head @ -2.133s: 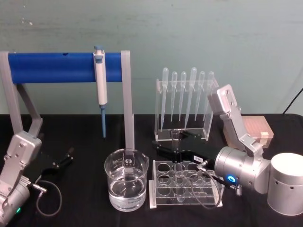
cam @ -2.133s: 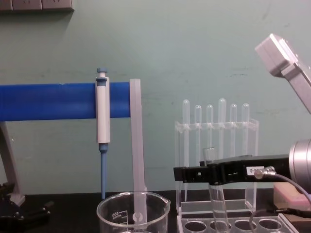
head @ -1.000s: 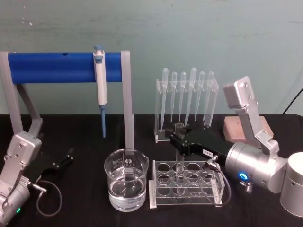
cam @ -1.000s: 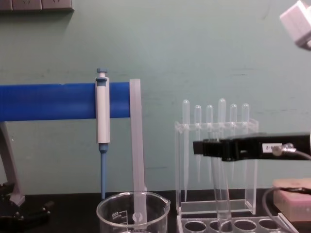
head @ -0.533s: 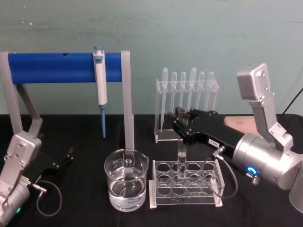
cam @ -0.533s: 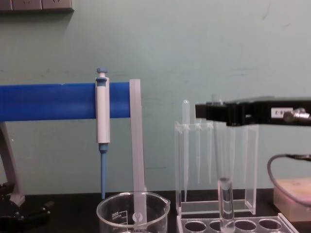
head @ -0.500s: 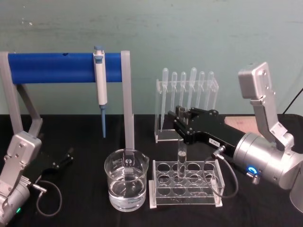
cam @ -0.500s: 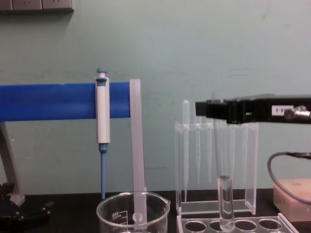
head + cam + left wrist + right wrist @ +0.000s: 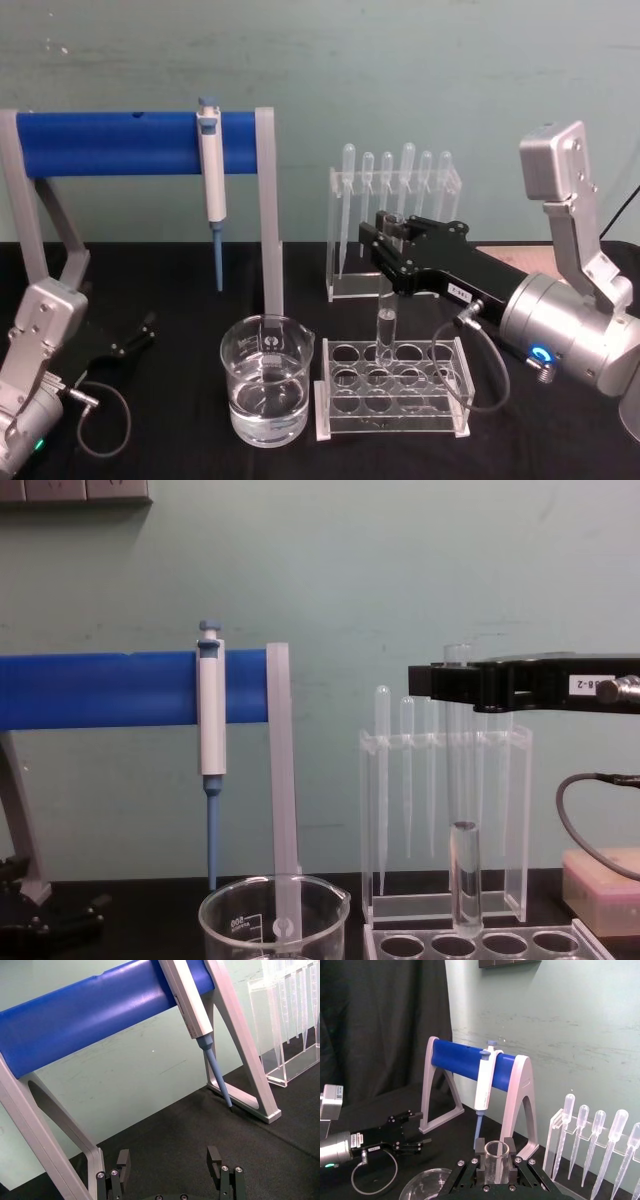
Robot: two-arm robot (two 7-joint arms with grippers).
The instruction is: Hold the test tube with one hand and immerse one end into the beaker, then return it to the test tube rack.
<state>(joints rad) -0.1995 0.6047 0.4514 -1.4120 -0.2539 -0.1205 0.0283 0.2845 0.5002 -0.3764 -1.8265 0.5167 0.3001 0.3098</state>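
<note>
Right gripper [image 9: 392,238] clamps the test tube [image 9: 386,325] upright — black tabletop [image 9: 180,300], green wall [image 9: 450,80] behind.

Soft, even light; faint shadows, little glare

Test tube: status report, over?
Right end effector shut on test tube near rim; tube upright just above rack. Left end effector open, parked low left. Nothing between tube and beaker.

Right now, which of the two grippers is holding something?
The right gripper, shut on the test tube over the rack; the left gripper is parked open and empty.
</note>
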